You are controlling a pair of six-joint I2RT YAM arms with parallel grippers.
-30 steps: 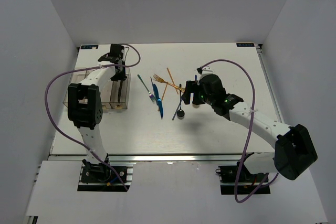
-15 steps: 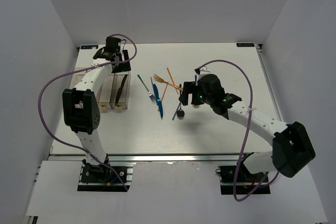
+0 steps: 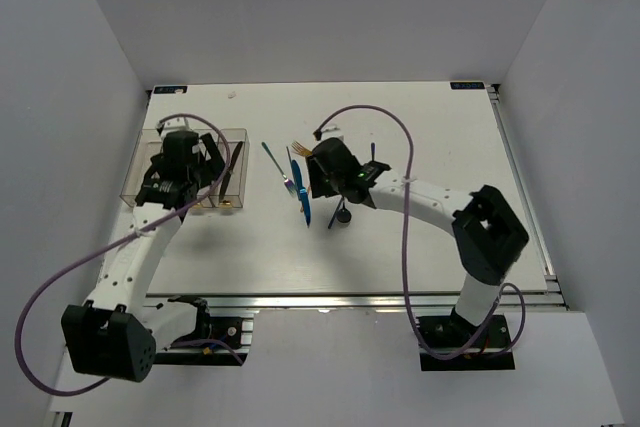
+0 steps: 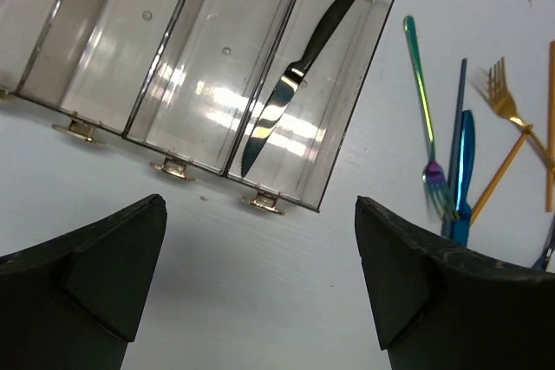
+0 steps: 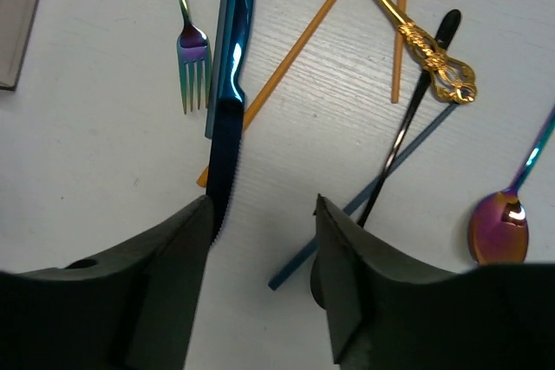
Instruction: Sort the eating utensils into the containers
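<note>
The containers (image 3: 137, 185) are clear bins in a row at the table's left. A black knife (image 4: 299, 75) lies in the rightmost bin (image 4: 347, 84). My left gripper (image 3: 195, 169) hovers over the bins, and its wrist view shows it open (image 4: 258, 214) with nothing between the fingers. The other eating utensils lie loose mid-table: a blue knife (image 5: 230, 67), a teal fork (image 5: 186, 49), orange sticks (image 5: 295, 49), a gold fork (image 5: 416, 36), a black spoon (image 5: 416, 119), a blue stick (image 5: 381, 197) and an iridescent spoon (image 5: 499, 223). My right gripper (image 5: 263, 205) is low over them. Its jaws are apart, and the blue knife's blade tip lies below the left finger.
The three bins left of the knife's bin (image 4: 113, 32) hold nothing that I can see. Small brass latches (image 4: 264, 204) stick out from the bins' near ends. The table's side walls rise close on the left and the right (image 3: 520, 147).
My left gripper opened, left the black knife in the bin and drew back toward the near side. The right arm swung left over the utensil pile and its jaws narrowed.
</note>
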